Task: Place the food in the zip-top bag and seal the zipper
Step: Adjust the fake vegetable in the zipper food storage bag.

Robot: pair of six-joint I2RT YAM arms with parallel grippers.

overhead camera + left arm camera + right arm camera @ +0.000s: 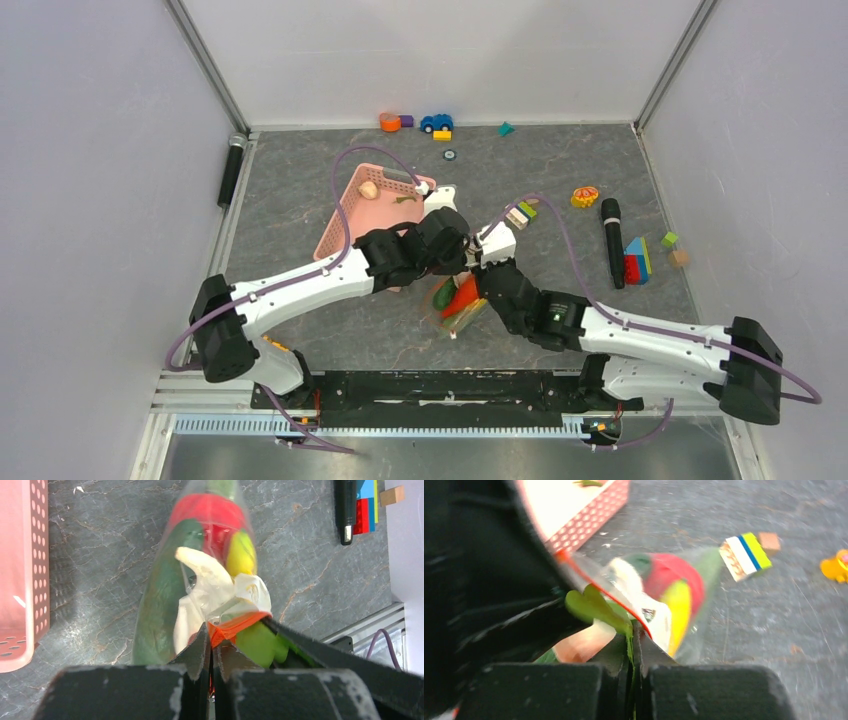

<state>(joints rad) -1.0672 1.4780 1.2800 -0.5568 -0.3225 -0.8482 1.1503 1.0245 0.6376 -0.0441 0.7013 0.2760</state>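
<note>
The zip-top bag (458,300) is held up off the table between both grippers. It holds a green cucumber (162,600), a red tomato (210,515), a yellow banana (241,552) and a white mushroom (205,570). My left gripper (212,640) is shut on the orange-red zipper (237,625) at the bag's mouth. My right gripper (631,635) is shut on the carrot's green leaves (591,607), which stick out beside the zipper (594,582). Both grippers meet over the bag in the top view, left (452,275) and right (480,285). The slider knob is hidden.
The pink basket (365,205) lies just behind the left arm. A striped block (521,212), a yellow toy (585,196), a black cylinder (611,240) and coloured blocks (637,260) lie to the right. Small toys and a car (436,123) are at the back wall.
</note>
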